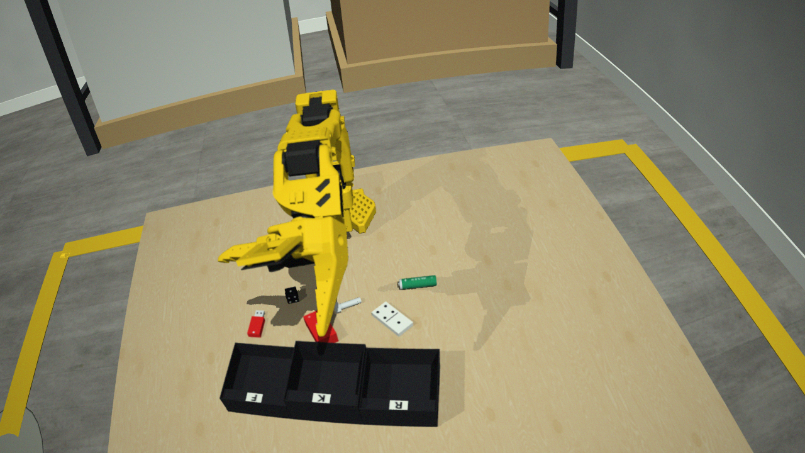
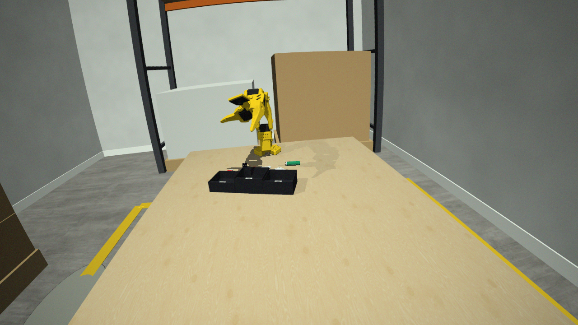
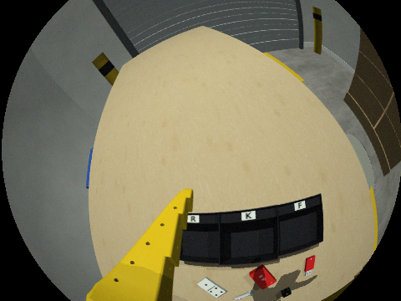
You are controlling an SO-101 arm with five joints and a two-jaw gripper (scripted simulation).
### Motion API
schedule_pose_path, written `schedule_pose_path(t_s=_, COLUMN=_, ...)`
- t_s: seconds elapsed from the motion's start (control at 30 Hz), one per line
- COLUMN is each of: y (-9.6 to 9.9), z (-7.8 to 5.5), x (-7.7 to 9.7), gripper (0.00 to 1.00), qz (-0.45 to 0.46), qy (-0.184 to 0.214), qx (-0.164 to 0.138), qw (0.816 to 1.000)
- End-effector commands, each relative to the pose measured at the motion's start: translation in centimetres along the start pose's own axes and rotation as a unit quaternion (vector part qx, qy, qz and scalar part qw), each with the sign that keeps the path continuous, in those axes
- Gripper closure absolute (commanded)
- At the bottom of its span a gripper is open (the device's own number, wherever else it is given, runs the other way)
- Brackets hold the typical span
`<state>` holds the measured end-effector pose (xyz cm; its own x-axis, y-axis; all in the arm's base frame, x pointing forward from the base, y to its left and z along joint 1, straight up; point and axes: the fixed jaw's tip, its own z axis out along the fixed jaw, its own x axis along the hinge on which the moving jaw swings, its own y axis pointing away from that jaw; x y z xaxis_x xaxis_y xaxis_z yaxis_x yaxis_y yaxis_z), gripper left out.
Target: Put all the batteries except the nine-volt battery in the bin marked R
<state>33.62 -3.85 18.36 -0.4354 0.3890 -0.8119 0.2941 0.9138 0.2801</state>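
Gripper (image 1: 281, 292) is spread to full width and carries nothing; it hangs high over the table (image 1: 563, 349), left of centre in the top view, the long fixed finger pointing down the frame toward the bins.

Only one battery is clearly identifiable: a green cylindrical cell (image 1: 417, 282), lying on its side right of centre in the top view, long axis roughly left-right, with bare table all round it. The red block (image 1: 319, 328), touching the upper edge of the K bin, is partly hidden by the finger; judged likely to be the nine-volt, so it stays. Also to be left: the red USB stick (image 1: 256, 324), black die (image 1: 291, 294), domino (image 1: 392, 318), and a small white pin-like item (image 1: 348, 304) that is too small to name.

Bin R (image 1: 400, 382) is the rightmost of three joined black trays, low in the frame; the cell lies above it and slightly to the right.

Handling judgement: the cell is rigid, light for this arm, smooth-skinned and free to roll. Best hold is at mid-length, jaws across the diameter, closing perpendicular to the axis. An off-centre grip may let it pivot, and a glancing touch may send it rolling. A drop into the bin is permitted and should be harmless.
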Motion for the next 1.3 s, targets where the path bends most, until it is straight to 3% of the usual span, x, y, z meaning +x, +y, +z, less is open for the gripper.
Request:
schedule_pose_path(t_s=0.0, y=0.2, z=-0.6, x=-0.7, gripper=0.0, qz=0.0, qy=-0.014, qx=-0.005, qw=1.0)
schedule_pose_path(t_s=0.8, y=0.1, z=-0.6, x=-0.6, gripper=0.01, qz=-0.001, qy=-0.012, qx=-0.002, qw=1.0)
schedule_pose_path(t_s=1.27, y=-2.1, z=-0.4, x=0.0, gripper=0.15, qz=-0.013, qy=0.021, qx=0.033, qw=0.999)
